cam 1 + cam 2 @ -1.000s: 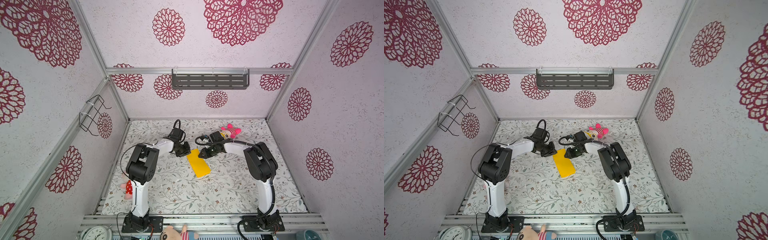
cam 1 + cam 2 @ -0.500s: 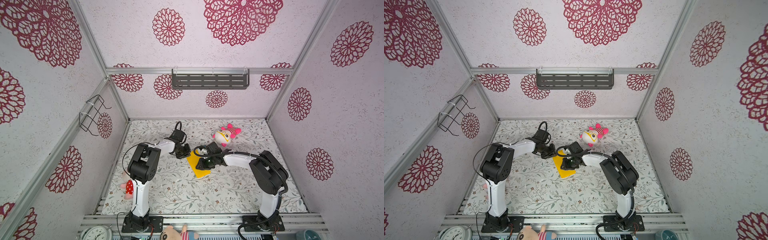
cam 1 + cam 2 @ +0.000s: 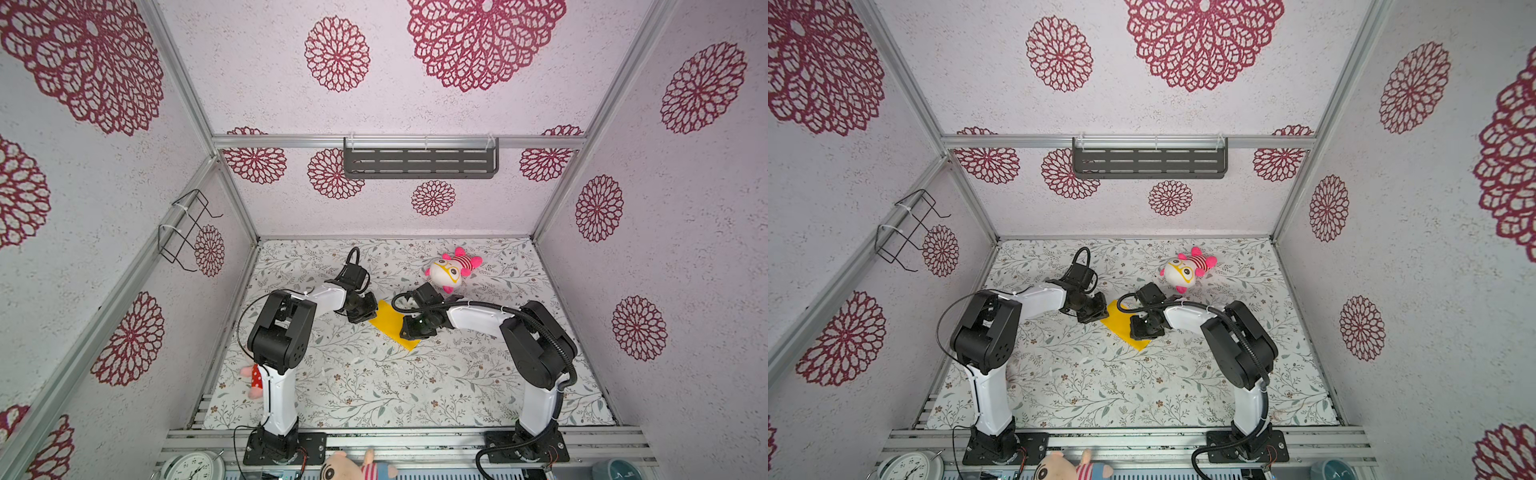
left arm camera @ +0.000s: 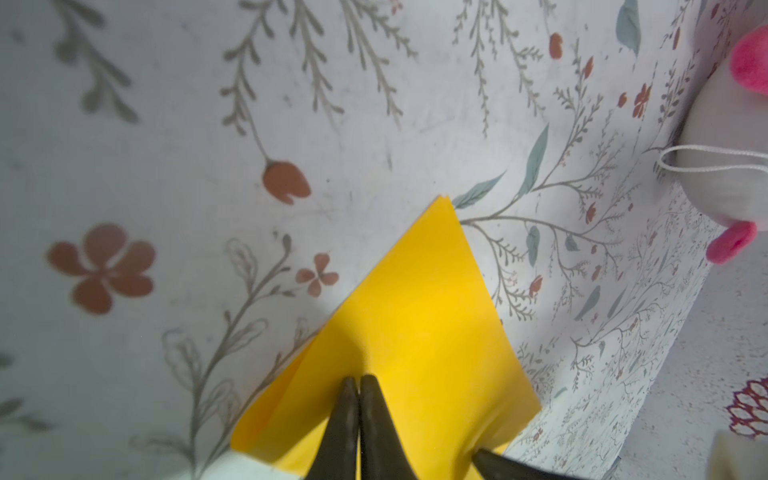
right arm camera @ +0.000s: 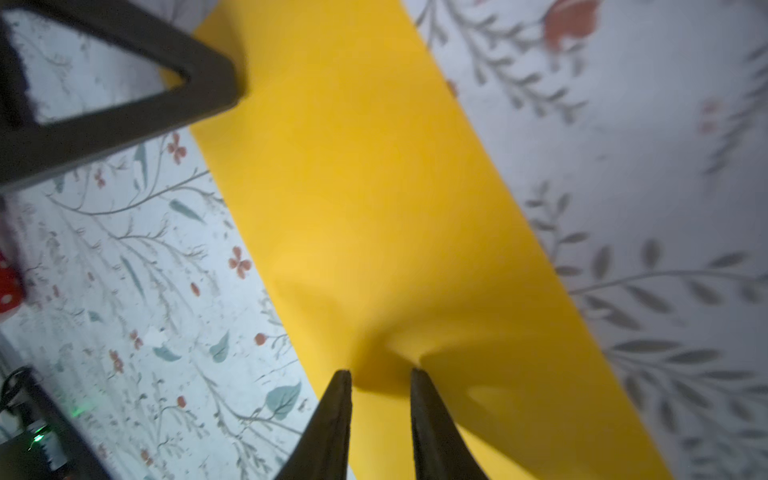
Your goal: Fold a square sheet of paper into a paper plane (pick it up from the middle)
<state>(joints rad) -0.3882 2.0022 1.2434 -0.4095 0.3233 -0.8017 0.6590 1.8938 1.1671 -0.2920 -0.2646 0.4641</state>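
Observation:
The square sheet of paper (image 3: 392, 326) (image 3: 1121, 322) lies on the floral mat folded double into a yellow oblong strip; no paper plane is in view. My left gripper (image 3: 371, 316) (image 3: 1102, 311) is shut, its joined tips (image 4: 358, 378) pressing down on the strip (image 4: 415, 316) near its far left end. My right gripper (image 3: 406, 333) (image 3: 1140, 334) stands on the strip's nearer half. Its tips (image 5: 381, 372) are a small gap apart and rest on the paper (image 5: 374, 187), which puckers between them. The left gripper's finger (image 5: 124, 104) shows in the right wrist view.
A pink-and-white plush toy (image 3: 451, 270) (image 3: 1187, 270) lies just beyond the right gripper. A red-dotted plush (image 3: 254, 380) sits behind the left arm's base. A clock (image 3: 191, 467) and another plush (image 3: 357, 469) lie past the front rail. A shelf (image 3: 419, 158) and a wire basket (image 3: 187, 228) hang on the walls.
My right gripper has moved from the strip's far end, beside the plush toy, toward the front along the paper, and its jaws have parted slightly. The left gripper has moved slightly toward the front and down.

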